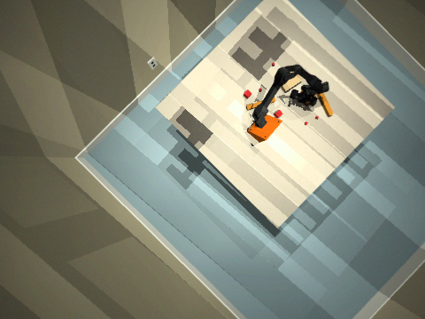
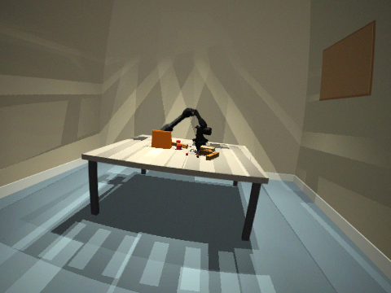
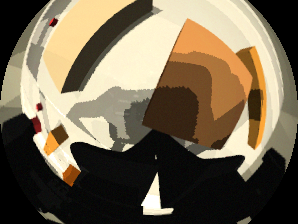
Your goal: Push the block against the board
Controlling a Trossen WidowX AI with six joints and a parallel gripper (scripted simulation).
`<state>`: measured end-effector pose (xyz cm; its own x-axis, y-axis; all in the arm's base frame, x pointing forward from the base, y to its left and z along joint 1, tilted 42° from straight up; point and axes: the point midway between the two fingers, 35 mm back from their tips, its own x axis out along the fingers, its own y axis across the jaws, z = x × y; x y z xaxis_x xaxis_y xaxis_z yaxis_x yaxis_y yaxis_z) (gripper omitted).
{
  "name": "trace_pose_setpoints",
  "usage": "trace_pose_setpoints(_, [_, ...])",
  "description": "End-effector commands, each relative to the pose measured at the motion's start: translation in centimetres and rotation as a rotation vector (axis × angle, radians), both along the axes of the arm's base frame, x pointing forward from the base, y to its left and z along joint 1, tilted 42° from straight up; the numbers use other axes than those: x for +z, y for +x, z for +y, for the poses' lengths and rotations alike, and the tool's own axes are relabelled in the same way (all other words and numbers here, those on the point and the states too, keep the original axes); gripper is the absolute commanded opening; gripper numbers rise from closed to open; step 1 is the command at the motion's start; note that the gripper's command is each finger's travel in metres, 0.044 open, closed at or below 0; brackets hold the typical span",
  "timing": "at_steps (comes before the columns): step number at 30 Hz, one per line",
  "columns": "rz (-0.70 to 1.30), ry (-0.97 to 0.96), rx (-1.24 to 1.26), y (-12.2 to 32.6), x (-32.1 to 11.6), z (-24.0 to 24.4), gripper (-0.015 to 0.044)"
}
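The square block [image 3: 200, 95], orange-brown, lies flat in the middle right of the wrist view; in the top view the arm's hand covers it. The board [image 3: 75, 35] [image 1: 292, 83], taken to be the pale tan piece, lies flat at the upper left of the wrist view. A wedge of bare table shows between board and block, so they are apart and at an angle to each other. My gripper [image 3: 156, 131] [image 2: 198, 151] is shut and empty. Its fingertips are low at the block's near edge, by its lower left corner; whether they touch it I cannot tell.
A long orange bar [image 1: 326, 105] [image 2: 212, 155] [image 3: 257, 97] lies beyond the block's right side. Another orange bar [image 1: 254, 105] lies near the arm's orange base [image 1: 266, 128]. Red cubes [image 1: 247, 94] [image 1: 278, 113] and several smaller ones are scattered around.
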<state>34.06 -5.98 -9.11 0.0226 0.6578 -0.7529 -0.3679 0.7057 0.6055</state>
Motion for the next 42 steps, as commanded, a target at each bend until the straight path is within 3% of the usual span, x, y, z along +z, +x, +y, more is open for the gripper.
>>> trace_pose_setpoints(1, [0.001, 0.005, 0.0, 0.7, 0.0, 0.3, 0.0])
trace_pose_setpoints(36, [0.003, 0.007, 0.001, -4.1, -1.5, -1.0, 0.0])
trace_pose_setpoints(42, [0.006, 0.003, -0.003, -3.6, 1.8, -3.8, 0.0])
